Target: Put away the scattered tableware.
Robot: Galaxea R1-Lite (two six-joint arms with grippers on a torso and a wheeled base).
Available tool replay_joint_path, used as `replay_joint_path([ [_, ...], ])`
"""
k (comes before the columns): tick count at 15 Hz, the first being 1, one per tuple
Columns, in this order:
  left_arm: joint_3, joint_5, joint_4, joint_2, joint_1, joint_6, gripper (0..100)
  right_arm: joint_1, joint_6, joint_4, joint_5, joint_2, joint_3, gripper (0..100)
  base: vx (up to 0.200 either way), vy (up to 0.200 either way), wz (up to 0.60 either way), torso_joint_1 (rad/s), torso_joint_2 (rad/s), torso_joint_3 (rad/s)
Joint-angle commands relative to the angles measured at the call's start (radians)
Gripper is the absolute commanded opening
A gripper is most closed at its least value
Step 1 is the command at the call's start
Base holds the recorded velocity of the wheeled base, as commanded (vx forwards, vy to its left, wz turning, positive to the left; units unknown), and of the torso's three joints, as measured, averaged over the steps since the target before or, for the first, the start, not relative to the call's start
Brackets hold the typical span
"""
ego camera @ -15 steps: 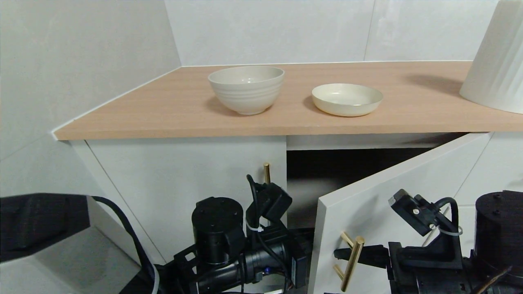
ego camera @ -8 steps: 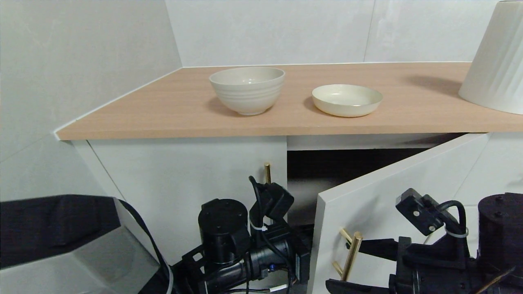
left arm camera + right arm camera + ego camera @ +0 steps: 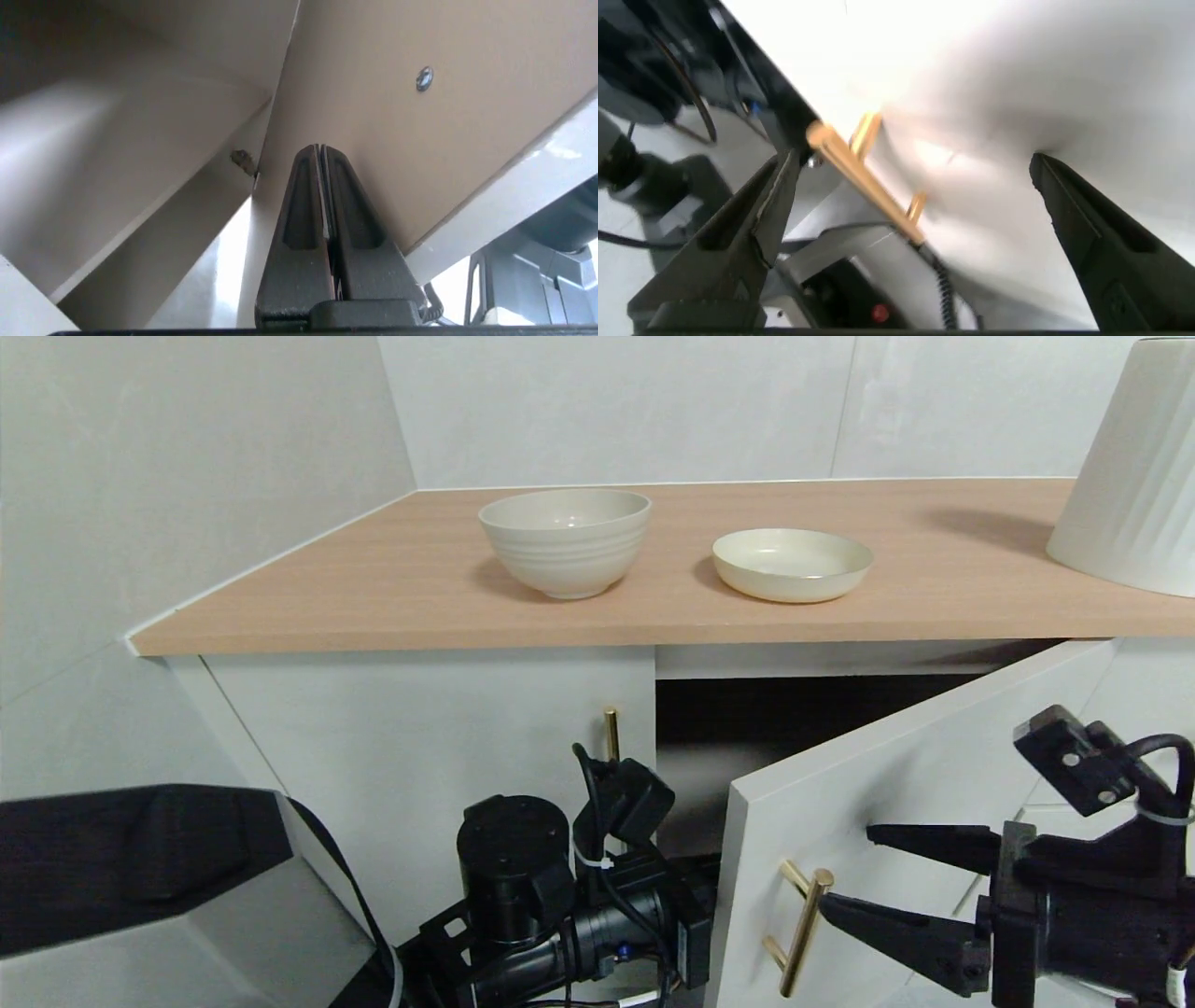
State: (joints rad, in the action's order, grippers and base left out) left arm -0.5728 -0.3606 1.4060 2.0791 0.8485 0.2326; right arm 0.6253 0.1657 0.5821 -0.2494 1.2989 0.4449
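Observation:
A ribbed cream bowl (image 3: 565,541) and a shallow cream dish (image 3: 794,563) stand side by side on the wooden countertop (image 3: 373,597). Below them the right cabinet door (image 3: 896,775) hangs partly open, showing a dark interior. My right gripper (image 3: 845,868) is open in front of that door, just right of its gold handle (image 3: 798,929) and not touching it. In the right wrist view the handle (image 3: 864,182) lies between the spread fingers of the right gripper (image 3: 912,161). My left gripper (image 3: 320,187) is shut on nothing, low at the door's inner edge.
A large white ribbed lampshade (image 3: 1130,476) stands at the countertop's right end. The left cabinet door (image 3: 420,756) is closed, with a gold handle (image 3: 611,735). Tiled walls close the left side and the back.
My right gripper has drawn back from the door handle to the right and upward. The door stays partly open. The left arm has barely moved.

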Motion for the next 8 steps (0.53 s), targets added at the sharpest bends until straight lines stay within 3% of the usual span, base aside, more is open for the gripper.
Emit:
replay_joint_path([
  [1, 0.001, 0.002, -0.001, 0.001, -0.002, 0.001, 0, -0.009, -0.008, -0.019, -0.005, -0.058, 0.02, 100, 0.0, 0.0, 0.0, 0.0, 0.0, 0.0],
  [4, -0.015, 0.002, -0.001, 0.016, -0.002, 0.001, 0, -0.009, -0.011, -0.019, -0.005, -0.061, 0.021, 100, 0.0, 0.0, 0.0, 0.0, 0.0, 0.0],
  [8, -0.05, 0.005, -0.002, 0.045, -0.002, 0.001, 0, -0.009, -0.011, -0.019, -0.005, -0.081, 0.028, 100, -0.2, 0.0, 0.0, -0.001, 0.0, 0.001],
])
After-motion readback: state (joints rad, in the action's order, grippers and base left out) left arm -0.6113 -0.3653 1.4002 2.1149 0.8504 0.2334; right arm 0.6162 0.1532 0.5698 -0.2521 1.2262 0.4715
